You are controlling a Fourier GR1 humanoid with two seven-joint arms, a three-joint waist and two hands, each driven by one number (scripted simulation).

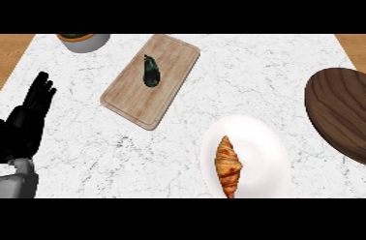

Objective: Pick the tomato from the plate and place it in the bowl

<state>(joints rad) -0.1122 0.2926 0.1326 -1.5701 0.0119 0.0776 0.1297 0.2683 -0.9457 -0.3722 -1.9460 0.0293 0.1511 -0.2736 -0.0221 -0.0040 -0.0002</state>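
Left black hand resting at left edge, fingers straight, holding nothing. Golden croissant (no tomato visible) lies on round white plate. Dark wooden bowl at right edge.

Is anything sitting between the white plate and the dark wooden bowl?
Nothing visible: only bare counter separates the plate from the bowl. The plate holds a croissant, not a tomato.
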